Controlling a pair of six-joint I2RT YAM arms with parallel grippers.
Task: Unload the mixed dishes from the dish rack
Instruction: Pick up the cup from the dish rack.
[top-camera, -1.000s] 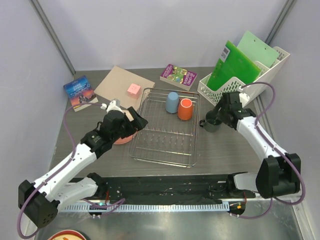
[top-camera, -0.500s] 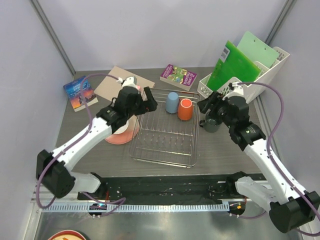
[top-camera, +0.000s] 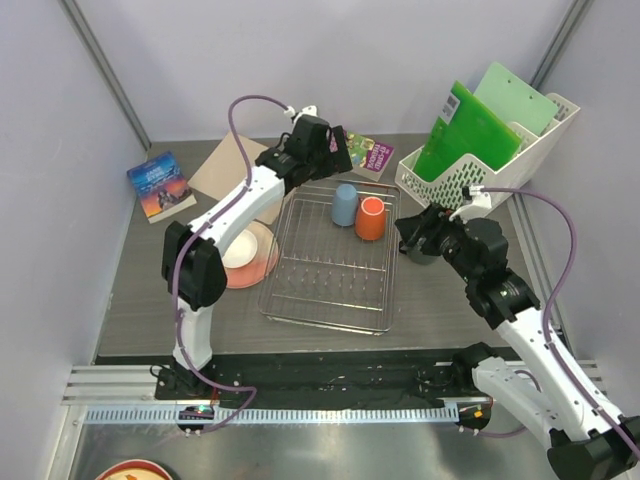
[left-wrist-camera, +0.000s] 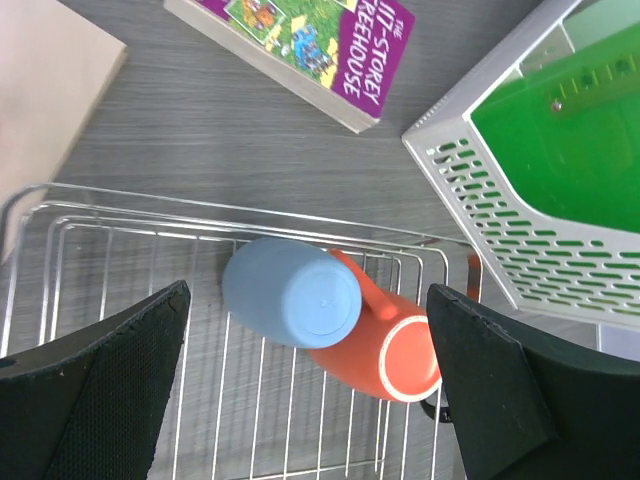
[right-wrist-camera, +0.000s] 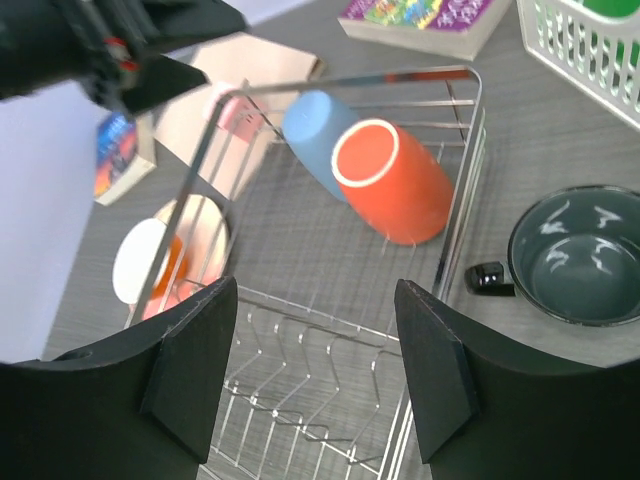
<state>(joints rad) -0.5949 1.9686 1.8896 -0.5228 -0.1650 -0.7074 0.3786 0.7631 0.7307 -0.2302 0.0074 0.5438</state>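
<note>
While we are holding our left fingers (top-camera: 336, 155) and right fingers (top-camera: 410, 235) open and empty, the light blue cup (left-wrist-camera: 292, 292) and orange mug (left-wrist-camera: 385, 345) are sitting mid-frame in the dish rack (top-camera: 330, 300), the dark grey mug (right-wrist-camera: 570, 255) just right of it.

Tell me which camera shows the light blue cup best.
Left wrist: the light blue cup sits near centre, large, base toward the camera, unblocked. In the right wrist view the orange mug covers part of it; the top view shows it small.

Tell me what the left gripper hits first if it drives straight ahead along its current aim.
Most likely the light blue cup in the dish rack, centred ahead of the left gripper; depth is unclear.
</note>
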